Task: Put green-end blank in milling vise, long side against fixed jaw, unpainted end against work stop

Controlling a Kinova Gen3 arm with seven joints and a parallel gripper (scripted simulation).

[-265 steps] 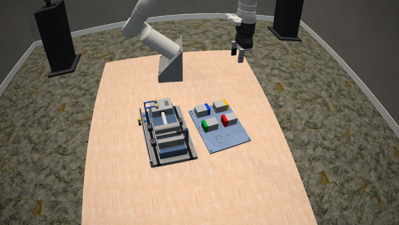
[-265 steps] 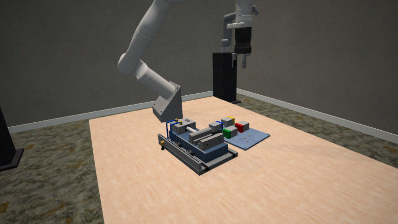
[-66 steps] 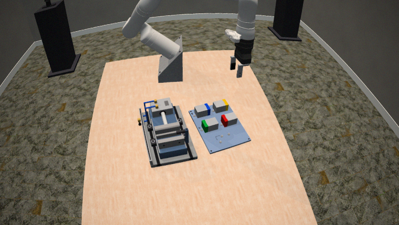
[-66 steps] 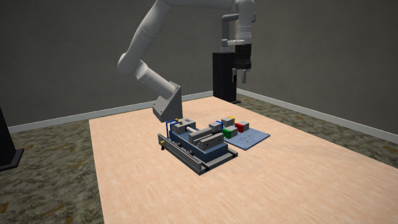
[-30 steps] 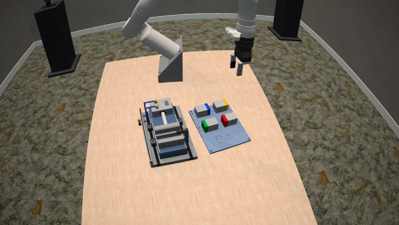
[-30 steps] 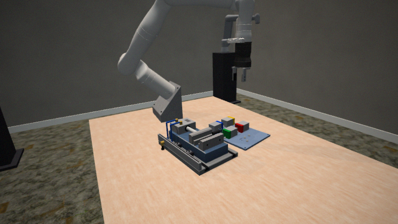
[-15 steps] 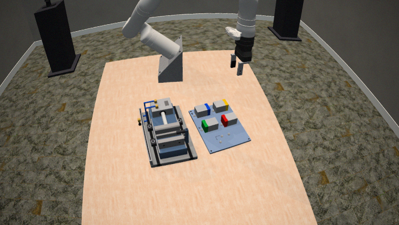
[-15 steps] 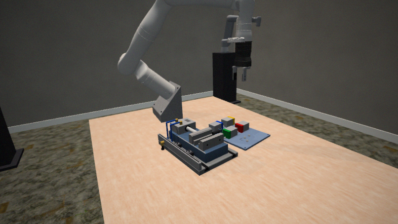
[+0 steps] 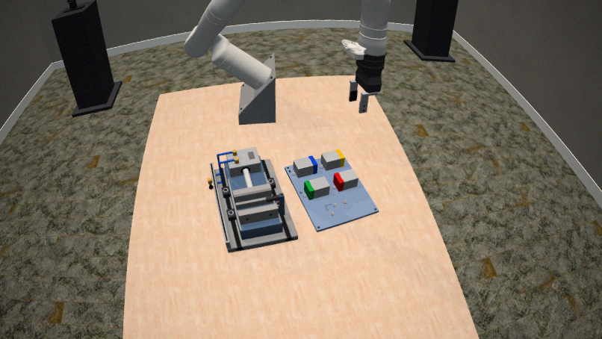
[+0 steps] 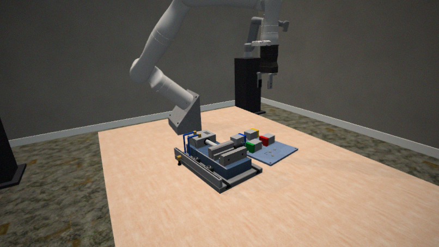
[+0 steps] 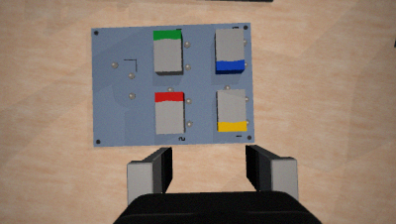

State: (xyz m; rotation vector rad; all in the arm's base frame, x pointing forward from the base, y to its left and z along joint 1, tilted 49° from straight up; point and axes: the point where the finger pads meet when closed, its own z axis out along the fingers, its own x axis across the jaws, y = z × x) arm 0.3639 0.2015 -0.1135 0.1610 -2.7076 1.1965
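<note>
I have the claw (image 11: 210,166) spread wide and empty, high above the plate (image 11: 106,99). The green-ended blank (image 11: 167,52) sits below and ahead, untouched. Nothing lies in the vise (image 9: 252,201); everything remains.

A small 2 by the red-ended blank and a 1 by the yellow-ended one; a small squiggle on the blue plate (image 11: 119,124) may be a mark, too faint to read.

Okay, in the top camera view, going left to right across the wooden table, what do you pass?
Grey and blue milling vise → blue plate, with the green-ended grey blank first, then the red-ended grey blank.
</note>
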